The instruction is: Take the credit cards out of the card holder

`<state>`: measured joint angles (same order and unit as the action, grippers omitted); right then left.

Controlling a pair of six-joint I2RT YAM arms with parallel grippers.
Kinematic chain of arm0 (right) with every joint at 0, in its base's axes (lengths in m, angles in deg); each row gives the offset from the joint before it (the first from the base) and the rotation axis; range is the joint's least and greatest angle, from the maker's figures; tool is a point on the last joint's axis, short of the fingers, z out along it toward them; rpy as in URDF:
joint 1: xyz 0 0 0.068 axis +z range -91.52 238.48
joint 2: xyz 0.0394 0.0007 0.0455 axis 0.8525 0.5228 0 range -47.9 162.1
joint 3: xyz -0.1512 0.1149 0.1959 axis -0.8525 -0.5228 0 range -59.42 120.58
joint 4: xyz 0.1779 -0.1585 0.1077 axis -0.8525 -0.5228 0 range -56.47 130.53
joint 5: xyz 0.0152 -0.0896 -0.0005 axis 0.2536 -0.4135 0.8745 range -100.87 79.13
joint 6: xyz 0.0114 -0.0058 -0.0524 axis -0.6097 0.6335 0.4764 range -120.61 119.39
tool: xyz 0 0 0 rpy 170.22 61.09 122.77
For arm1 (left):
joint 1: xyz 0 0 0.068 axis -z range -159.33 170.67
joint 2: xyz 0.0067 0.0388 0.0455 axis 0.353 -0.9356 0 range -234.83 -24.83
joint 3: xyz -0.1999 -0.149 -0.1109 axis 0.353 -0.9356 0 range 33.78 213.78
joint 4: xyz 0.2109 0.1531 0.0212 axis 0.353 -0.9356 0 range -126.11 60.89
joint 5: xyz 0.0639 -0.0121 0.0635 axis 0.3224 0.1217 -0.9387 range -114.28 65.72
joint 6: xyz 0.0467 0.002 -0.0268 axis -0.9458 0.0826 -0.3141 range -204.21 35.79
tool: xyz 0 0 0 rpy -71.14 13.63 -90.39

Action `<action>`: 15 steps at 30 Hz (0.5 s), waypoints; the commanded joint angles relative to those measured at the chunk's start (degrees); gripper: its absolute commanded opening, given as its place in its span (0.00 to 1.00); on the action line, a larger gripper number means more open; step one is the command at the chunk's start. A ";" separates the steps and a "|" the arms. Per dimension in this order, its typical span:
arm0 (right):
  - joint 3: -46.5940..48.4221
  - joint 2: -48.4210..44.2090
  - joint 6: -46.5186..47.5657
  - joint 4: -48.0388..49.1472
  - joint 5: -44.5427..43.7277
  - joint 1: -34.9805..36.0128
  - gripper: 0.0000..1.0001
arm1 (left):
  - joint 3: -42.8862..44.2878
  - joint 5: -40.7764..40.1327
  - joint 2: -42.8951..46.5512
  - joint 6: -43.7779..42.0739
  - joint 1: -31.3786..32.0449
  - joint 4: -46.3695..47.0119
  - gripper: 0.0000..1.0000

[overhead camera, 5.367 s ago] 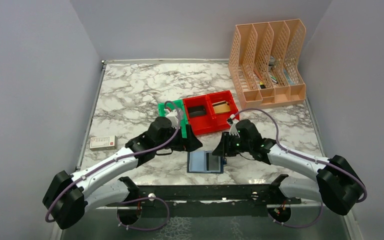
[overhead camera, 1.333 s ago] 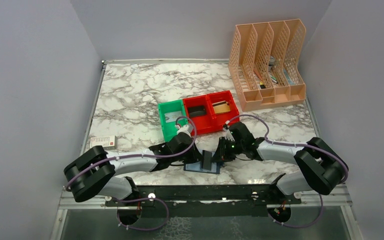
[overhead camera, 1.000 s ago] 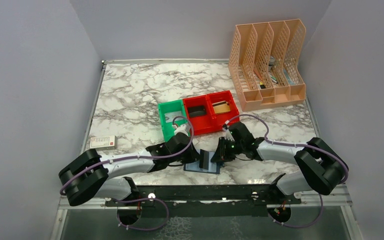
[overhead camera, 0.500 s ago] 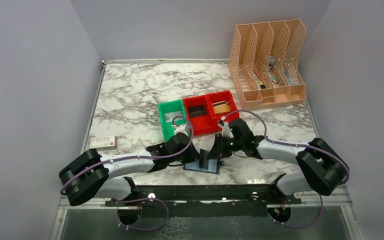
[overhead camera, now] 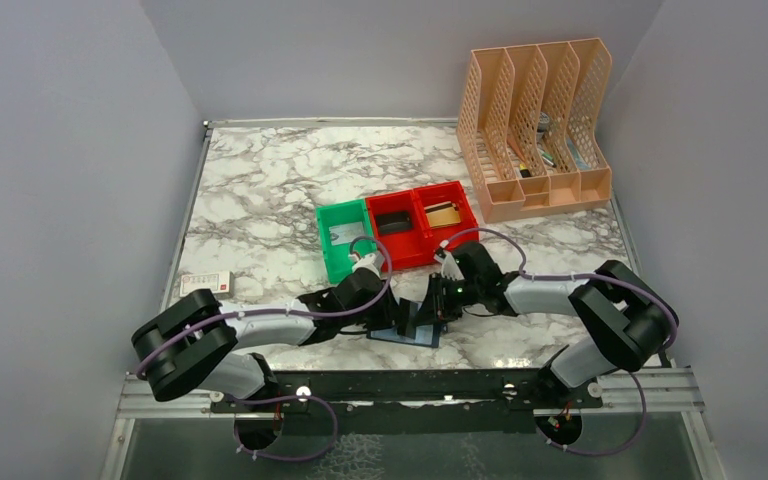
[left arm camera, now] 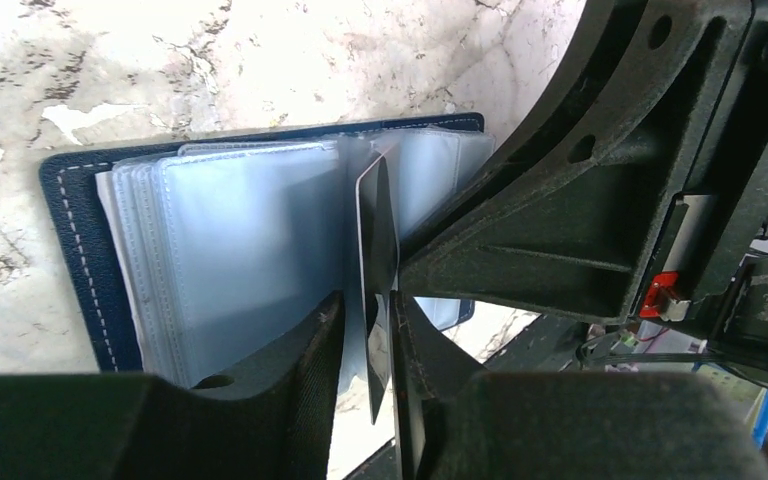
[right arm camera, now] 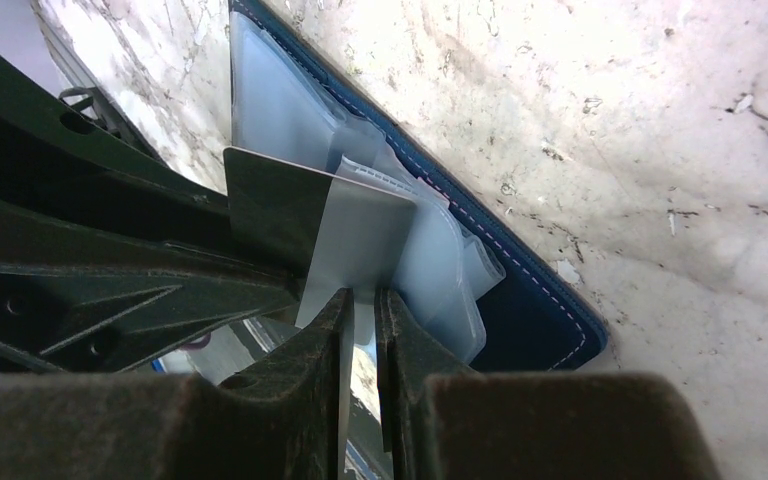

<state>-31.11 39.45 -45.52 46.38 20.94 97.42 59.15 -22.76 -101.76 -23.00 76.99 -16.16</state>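
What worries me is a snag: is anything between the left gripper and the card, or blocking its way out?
Nothing visible. The card stands on edge directly between the fingers of the left gripper. Only the right gripper's fingers cover one end.

White link shells and bulky black joint housings on left arm (overhead camera: 260, 322) and right arm (overhead camera: 545, 292). Purple cables (overhead camera: 480, 231) loop along both. Left gripper (left arm camera: 365, 335) and right gripper (right arm camera: 363, 310) matte black; fingers (left arm camera: 560, 230) are ribbed triangles with round holes. Small red tab (left arm camera: 663, 297) on the right one.
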 commanded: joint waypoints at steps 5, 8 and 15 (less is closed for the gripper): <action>-1.59 1.24 1.73 -3.68 -7.71 0.32 0.16 | 1.61 -1.04 0.96 -0.54 -0.25 -2.85 0.05; -0.43 -0.07 2.82 -5.86 -10.07 0.35 0.17 | 2.97 -5.33 3.80 -1.36 -0.24 -9.70 0.00; 1.62 -7.37 8.00 -8.18 -12.63 0.35 0.24 | 2.02 -12.16 13.95 -1.70 -0.37 -16.06 0.00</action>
<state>-30.12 36.12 -43.25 42.40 15.68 97.90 61.09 -28.31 -93.28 -23.61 76.99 -27.00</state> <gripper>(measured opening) 0.208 0.012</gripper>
